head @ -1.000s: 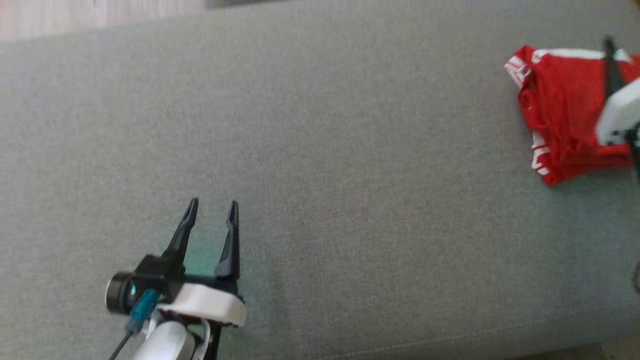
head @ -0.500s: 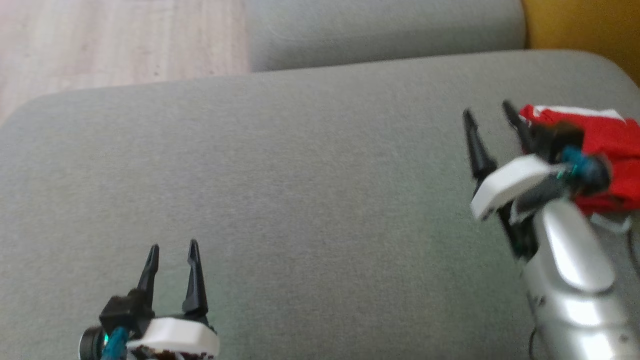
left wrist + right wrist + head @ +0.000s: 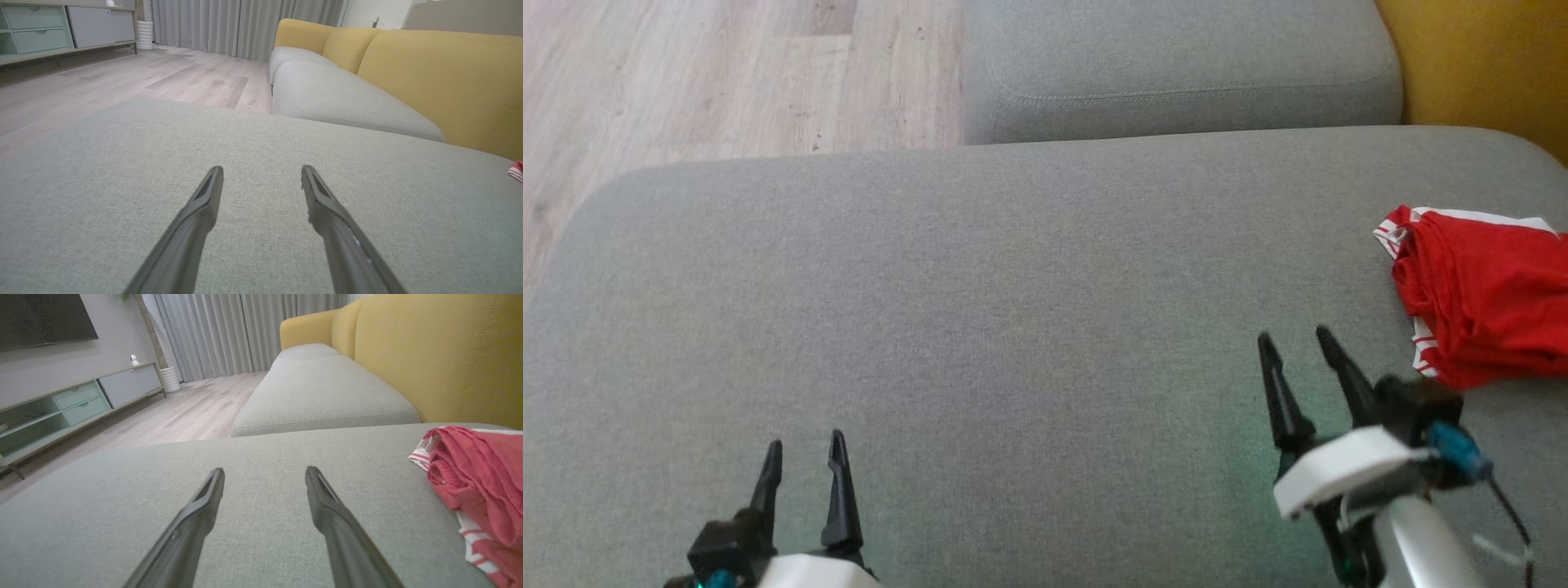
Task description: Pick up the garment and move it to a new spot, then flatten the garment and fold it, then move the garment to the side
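Observation:
The garment (image 3: 1482, 294) is red with white striped trim, folded into a compact bundle at the far right of the grey sofa cushion (image 3: 980, 327). In the right wrist view the garment (image 3: 478, 486) lies to the right of my fingers, apart from them. My right gripper (image 3: 1294, 336) hovers open over the cushion, a short way left of and nearer than the garment, holding nothing. My left gripper (image 3: 805, 445) is open and empty at the lower left. A sliver of the garment (image 3: 516, 170) shows at the right edge of the left wrist view.
A second grey seat cushion (image 3: 1176, 69) lies beyond this one, with the yellow sofa back (image 3: 1486, 65) along the right. Wooden floor (image 3: 686, 82) borders the cushion's far left edge. A TV cabinet (image 3: 61, 412) stands across the room.
The head camera has tilted and shifted, so the whole picture moved. My right gripper has drawn back from over the garment to bare cushion on its left, open throughout. The garment lies where it was.

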